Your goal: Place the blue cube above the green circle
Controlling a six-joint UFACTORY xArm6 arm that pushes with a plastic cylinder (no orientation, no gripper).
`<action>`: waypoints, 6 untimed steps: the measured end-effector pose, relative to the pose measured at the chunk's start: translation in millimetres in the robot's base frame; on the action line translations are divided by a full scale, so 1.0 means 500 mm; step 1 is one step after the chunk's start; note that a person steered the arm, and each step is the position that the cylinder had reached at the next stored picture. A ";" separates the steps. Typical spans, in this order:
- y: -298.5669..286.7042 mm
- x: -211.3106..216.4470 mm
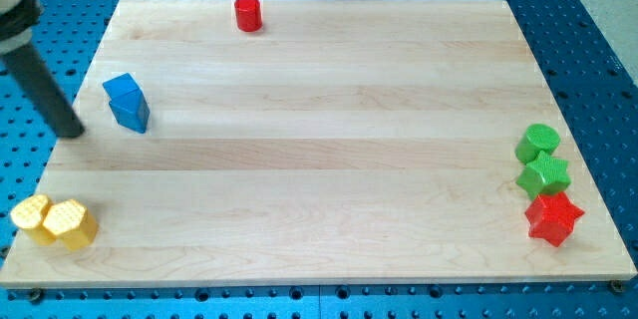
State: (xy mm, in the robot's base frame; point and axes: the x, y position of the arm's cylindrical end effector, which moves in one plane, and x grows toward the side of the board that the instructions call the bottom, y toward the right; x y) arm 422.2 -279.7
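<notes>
The blue cube (127,102) lies near the board's left edge, in the upper half of the view. The green circle (538,142) sits at the far right edge of the board, far from the cube. My tip (74,134) rests on the board just left of and slightly below the blue cube, a short gap apart from it. The dark rod runs up to the view's top left corner.
A green star-like block (544,174) lies just below the green circle, with a red star (553,218) below that. A red cylinder (248,14) stands at the top edge. Two yellow blocks (55,222) sit at the bottom left. The wooden board (319,159) lies on a blue perforated table.
</notes>
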 end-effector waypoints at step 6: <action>0.561 -0.078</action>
State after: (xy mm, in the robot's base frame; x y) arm 383.1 0.8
